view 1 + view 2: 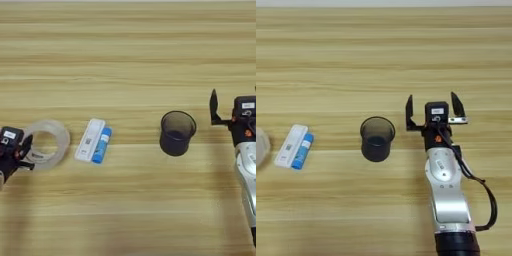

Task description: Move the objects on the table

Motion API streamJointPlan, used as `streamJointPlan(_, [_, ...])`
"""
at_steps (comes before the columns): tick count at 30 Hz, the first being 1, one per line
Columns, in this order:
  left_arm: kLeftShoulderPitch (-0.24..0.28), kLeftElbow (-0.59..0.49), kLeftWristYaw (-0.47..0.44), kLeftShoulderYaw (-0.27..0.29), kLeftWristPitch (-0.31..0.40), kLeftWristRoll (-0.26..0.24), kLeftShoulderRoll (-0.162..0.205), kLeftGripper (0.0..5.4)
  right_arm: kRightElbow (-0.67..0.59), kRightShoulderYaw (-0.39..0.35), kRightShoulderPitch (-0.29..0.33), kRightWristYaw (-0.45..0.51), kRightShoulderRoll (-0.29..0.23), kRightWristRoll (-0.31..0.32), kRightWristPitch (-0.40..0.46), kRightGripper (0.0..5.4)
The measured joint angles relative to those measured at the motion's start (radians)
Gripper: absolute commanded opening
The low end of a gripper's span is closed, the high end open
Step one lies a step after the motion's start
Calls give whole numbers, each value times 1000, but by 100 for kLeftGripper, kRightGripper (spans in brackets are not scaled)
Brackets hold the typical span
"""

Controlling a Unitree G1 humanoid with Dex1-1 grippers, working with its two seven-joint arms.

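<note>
Clear tape ring (46, 143) tilted, at far left, hole facing up. Left gripper (25, 152) at ring's left rim, black fingers (26, 145) touching the rim; whether pinching or only resting against it, cannot tell. Just right of ring, apart from it: white flat stick (90, 139) with blue tube (101, 145) alongside, touching, both slightly tilted. Further right, near centre: dark cup (377, 138), upright, mouth open. Right gripper (432, 109) just right of cup, not touching, fingers spread wide, nothing between them; silver forearm (447, 190) extending toward bottom edge.
</note>
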Motion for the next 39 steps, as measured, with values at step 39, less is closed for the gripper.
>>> streamJointPlan(39, [-283,-59,-117,-49,438,-75,127,312,-18,9,13,0,8,0,4,540])
